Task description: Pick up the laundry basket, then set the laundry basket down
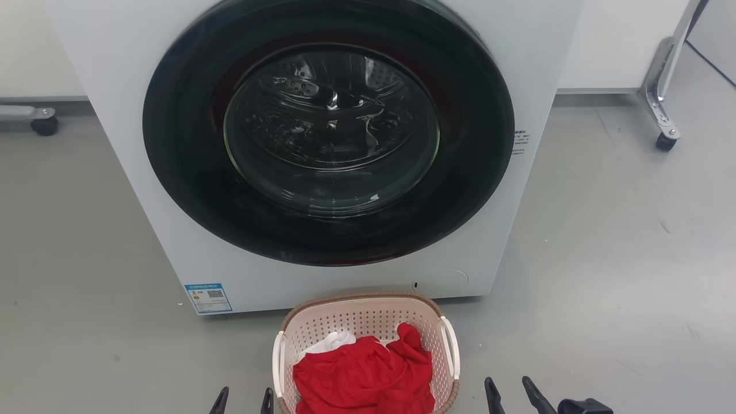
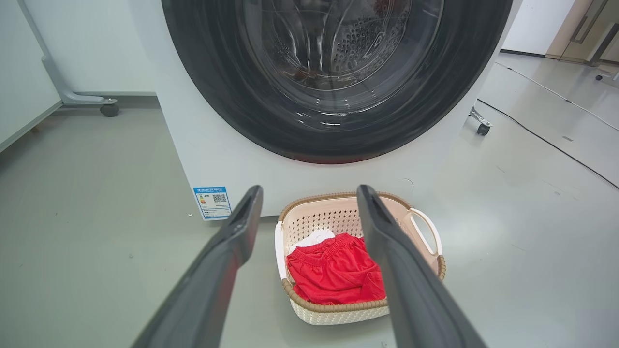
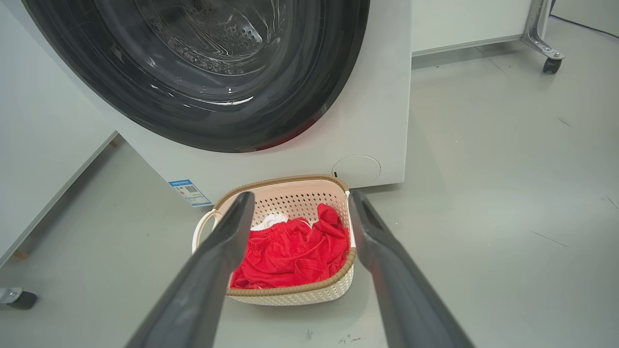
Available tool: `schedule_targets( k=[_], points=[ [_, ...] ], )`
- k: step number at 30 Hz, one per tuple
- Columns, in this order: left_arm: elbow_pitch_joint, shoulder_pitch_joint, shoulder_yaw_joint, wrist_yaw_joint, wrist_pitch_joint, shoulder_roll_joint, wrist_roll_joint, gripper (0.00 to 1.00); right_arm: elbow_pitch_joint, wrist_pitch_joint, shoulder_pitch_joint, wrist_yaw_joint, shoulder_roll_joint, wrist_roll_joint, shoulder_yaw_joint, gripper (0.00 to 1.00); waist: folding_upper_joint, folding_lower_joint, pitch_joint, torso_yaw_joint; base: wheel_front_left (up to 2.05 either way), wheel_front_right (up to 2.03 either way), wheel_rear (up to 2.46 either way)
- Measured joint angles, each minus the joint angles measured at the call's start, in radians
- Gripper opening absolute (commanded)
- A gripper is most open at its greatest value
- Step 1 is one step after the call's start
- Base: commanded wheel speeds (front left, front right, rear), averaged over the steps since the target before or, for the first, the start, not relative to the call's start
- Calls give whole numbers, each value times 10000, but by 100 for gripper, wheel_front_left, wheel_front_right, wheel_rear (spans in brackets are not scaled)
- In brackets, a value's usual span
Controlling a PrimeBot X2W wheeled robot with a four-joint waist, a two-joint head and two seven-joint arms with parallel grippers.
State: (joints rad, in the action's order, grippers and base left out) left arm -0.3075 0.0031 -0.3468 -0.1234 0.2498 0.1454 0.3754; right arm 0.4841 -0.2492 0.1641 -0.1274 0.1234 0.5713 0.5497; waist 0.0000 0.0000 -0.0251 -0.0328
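Note:
The laundry basket (image 1: 368,319) is a small pale pink-beige oval with perforated walls, a brown woven-look rim and white side handles. It stands on the grey floor right in front of the washer, holding a red garment and a bit of white cloth. My left gripper (image 1: 241,399) is open at the bottom edge, just left of the basket. On the other side, a little further off, my right gripper (image 1: 513,394) is open too. The left gripper (image 2: 309,193) and the right gripper (image 3: 300,198) hang to either side of the basket (image 2: 338,217) (image 3: 295,193), touching nothing.
A white front-loading washer (image 1: 241,282) with a shut dark round door (image 1: 328,132) rises right behind the basket. Wheeled metal frame legs (image 1: 661,115) (image 1: 34,118) stand at the back right and back left. Grey floor spreads on both sides.

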Motion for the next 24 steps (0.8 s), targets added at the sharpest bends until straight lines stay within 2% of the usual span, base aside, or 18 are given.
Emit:
schedule_targets(
  k=[13,24],
  points=[
    [543,918,1018,-2,0,-349,-727,100,-1847,-2,-1608,0,-401,-1776,-1467,100,0,0,270,-95,0,0,0],
    [702,865,1628,-2,0,-493,-1216,100,-2794,-2,-1976,0,-594,-2932,-1931,100,0,1,252,-151,0,0,0]
  ],
)
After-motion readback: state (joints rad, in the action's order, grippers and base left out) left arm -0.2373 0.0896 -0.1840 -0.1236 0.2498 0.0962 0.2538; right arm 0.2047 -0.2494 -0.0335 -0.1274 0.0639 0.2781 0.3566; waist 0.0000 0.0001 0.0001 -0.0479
